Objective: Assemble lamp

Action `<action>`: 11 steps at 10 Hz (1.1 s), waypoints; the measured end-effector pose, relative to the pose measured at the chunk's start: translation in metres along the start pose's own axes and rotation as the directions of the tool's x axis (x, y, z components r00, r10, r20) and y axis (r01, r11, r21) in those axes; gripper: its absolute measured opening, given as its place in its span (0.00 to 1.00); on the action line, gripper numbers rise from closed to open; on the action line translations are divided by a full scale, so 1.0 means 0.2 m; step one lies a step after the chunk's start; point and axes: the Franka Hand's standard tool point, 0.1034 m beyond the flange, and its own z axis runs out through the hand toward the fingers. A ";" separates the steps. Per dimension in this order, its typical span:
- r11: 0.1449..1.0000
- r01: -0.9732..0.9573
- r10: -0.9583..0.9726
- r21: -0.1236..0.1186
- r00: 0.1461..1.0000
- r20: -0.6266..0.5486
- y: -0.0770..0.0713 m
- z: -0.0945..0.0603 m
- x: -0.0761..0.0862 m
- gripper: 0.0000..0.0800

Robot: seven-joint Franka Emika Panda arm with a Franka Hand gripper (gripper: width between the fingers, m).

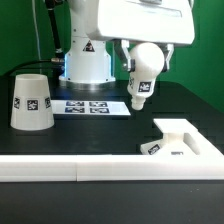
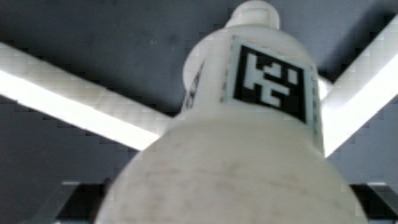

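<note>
My gripper [image 1: 146, 56] is shut on the white bulb [image 1: 142, 78] and holds it in the air, ball end in the jaws and neck pointing down, tilted. In the wrist view the bulb [image 2: 240, 120] fills the frame, its tag facing the camera, and the gripper [image 2: 222, 208] is mostly hidden behind it. The flat stepped base [image 1: 186, 140] lies on the table below the bulb and toward the exterior view's right. The cup-shaped shade [image 1: 31, 102] stands wide end down at the exterior view's left.
The marker board [image 1: 90, 106] lies flat behind the shade, before the arm's pedestal [image 1: 85, 62]. Long white bars [image 1: 70, 168] run along the table's front edge; they also show in the wrist view [image 2: 63, 95] as a corner beneath the bulb.
</note>
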 end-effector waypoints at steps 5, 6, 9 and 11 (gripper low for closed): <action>1.000 0.002 -0.003 -0.022 0.999 -0.053 0.07 0.00 0.15 0.72; 1.000 0.004 -0.005 -0.023 0.999 -0.054 0.07 0.00 0.15 0.72; 0.999 -0.024 0.020 -0.039 0.993 -0.113 0.04 -0.01 0.23 0.72; 0.999 -0.034 0.029 -0.034 0.991 -0.131 0.00 0.01 0.30 0.72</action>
